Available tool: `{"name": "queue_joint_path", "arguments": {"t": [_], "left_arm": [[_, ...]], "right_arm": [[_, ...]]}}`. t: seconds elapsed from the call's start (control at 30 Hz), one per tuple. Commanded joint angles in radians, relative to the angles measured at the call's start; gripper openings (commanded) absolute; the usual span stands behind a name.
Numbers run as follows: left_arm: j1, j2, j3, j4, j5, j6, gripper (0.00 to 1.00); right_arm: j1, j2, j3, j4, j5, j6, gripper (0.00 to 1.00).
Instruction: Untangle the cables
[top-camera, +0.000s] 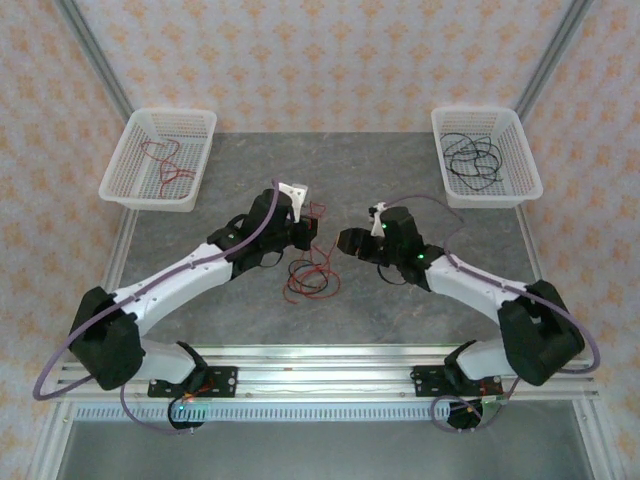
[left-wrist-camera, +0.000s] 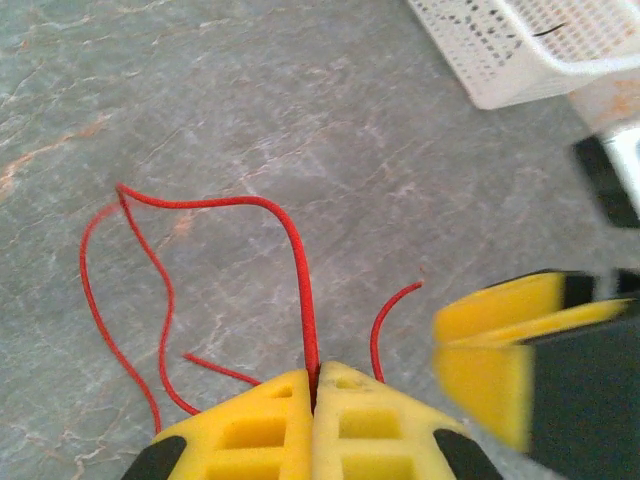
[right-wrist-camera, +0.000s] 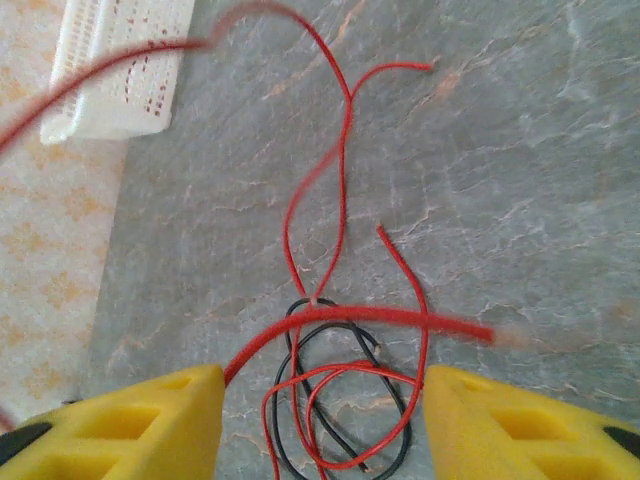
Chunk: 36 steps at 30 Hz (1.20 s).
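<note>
A tangle of thin red and black cables (top-camera: 312, 277) lies on the grey table between the two arms. My left gripper (top-camera: 311, 232) is shut on one red cable (left-wrist-camera: 290, 225), which comes out of the closed yellow fingertips (left-wrist-camera: 315, 378) and loops over the table. My right gripper (top-camera: 344, 243) faces it from the right, open (right-wrist-camera: 320, 420), and hovers above the tangle. A raised red strand (right-wrist-camera: 340, 318) crosses between its fingers and runs down beside the left finger. Below it lie red loops and a black cable (right-wrist-camera: 277, 406).
A white basket (top-camera: 130, 190) at the back left holds red cables (top-camera: 165, 160). A second white basket (top-camera: 520, 195) at the back right holds black cables (top-camera: 472, 158). The right gripper's yellow fingers (left-wrist-camera: 505, 350) sit close beside the left gripper.
</note>
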Motion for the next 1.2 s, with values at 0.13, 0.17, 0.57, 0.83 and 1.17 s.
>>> {"name": "queue_joint_path", "arguments": {"t": [0.13, 0.17, 0.57, 0.83, 1.17], "left_arm": [[-0.028, -0.099, 0.045, 0.014, 0.019, -0.034, 0.00], [-0.028, -0.110, 0.049, 0.013, 0.016, -0.036, 0.00], [-0.030, -0.188, 0.126, -0.060, -0.074, -0.011, 0.00], [-0.026, -0.201, 0.232, -0.181, -0.268, 0.009, 0.00], [0.074, -0.205, 0.383, -0.299, -0.457, 0.068, 0.00]], "right_arm": [[0.044, 0.081, 0.078, 0.076, 0.020, 0.007, 0.54], [0.047, 0.088, 0.079, 0.079, 0.021, 0.009, 0.54], [0.055, 0.113, 0.051, 0.102, 0.029, 0.022, 0.54], [0.070, 0.130, 0.012, 0.130, 0.032, 0.037, 0.54], [0.076, 0.106, -0.061, 0.165, 0.035, 0.055, 0.54]]}}
